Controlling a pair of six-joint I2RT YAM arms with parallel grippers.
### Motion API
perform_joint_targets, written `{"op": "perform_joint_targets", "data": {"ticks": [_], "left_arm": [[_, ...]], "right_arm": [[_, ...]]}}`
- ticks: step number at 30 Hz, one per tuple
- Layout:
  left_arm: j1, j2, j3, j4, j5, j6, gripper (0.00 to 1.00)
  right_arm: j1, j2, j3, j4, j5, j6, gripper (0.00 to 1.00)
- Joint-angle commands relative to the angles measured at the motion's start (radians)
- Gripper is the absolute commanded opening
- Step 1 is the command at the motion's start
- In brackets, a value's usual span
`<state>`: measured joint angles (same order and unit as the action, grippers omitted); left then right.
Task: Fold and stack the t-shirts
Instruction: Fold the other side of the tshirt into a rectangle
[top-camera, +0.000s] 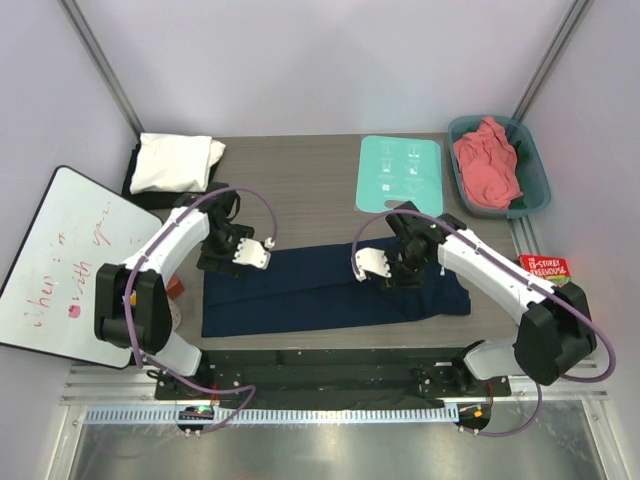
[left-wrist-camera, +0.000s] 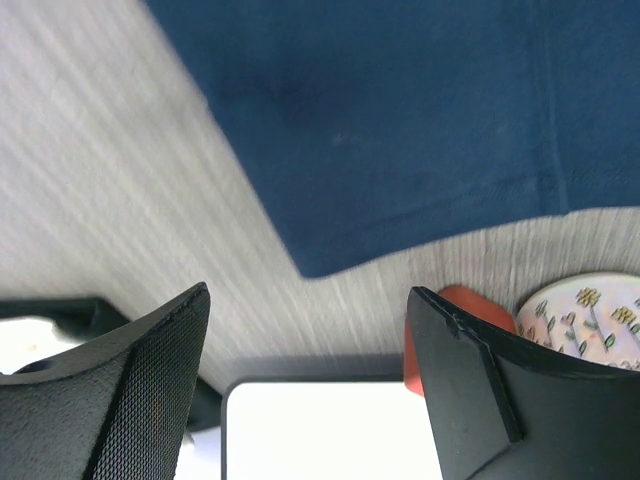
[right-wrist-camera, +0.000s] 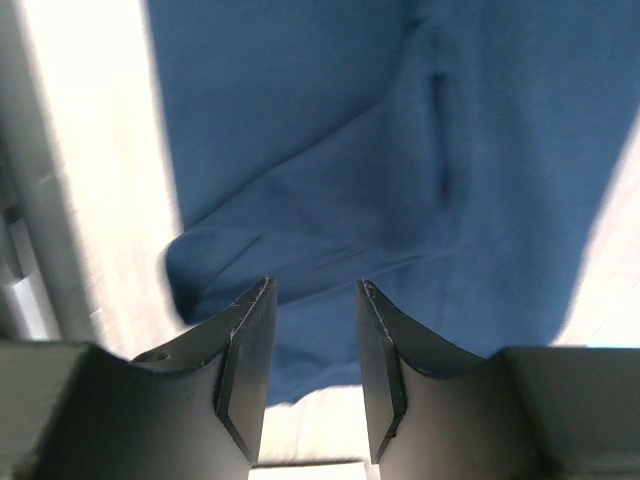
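The navy shirt lies in a long folded strip across the front of the table. The left hand, spread wide, hangs over its left end. The right hand, narrowly parted and empty, hangs over its right end.

Mint-green board beside teal tub — whiteboard far left.

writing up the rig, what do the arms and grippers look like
The left arm and right arm have white shells with black joints. A thin purple cable loops along each. The left gripper and right gripper each have two black wedge-shaped fingers; the left's show a mesh texture.
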<state>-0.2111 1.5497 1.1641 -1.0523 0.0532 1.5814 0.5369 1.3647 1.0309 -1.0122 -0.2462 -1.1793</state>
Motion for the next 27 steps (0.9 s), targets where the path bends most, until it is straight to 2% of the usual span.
{"op": "perform_joint_targets", "data": {"ticks": [1,13,16,19,20,23,27], "left_arm": [[-0.027,-0.014,-0.035,0.021,0.014,-0.012,0.80],[-0.028,0.001,-0.063,0.048,0.007,-0.052,0.79],[-0.028,0.007,-0.066,0.055,-0.003,-0.057,0.78],[-0.027,0.010,-0.064,0.058,-0.003,-0.058,0.77],[-0.027,0.013,-0.064,0.063,-0.001,-0.057,0.78],[-0.027,0.020,-0.058,0.064,0.002,-0.058,0.77],[-0.027,0.029,-0.053,0.066,-0.004,-0.047,0.77]], "right_arm": [[0.012,0.057,0.021,0.167,-0.011,-0.006,0.43],[0.015,0.175,0.054,0.228,-0.022,-0.046,0.43],[0.015,0.191,0.044,0.227,-0.022,-0.060,0.36],[0.017,0.201,0.049,0.213,-0.019,-0.071,0.22],[0.017,0.205,0.052,0.204,-0.019,-0.075,0.14],[0.021,0.211,0.084,0.158,-0.028,-0.089,0.01],[0.023,0.234,0.203,0.023,-0.085,-0.108,0.01]]}}
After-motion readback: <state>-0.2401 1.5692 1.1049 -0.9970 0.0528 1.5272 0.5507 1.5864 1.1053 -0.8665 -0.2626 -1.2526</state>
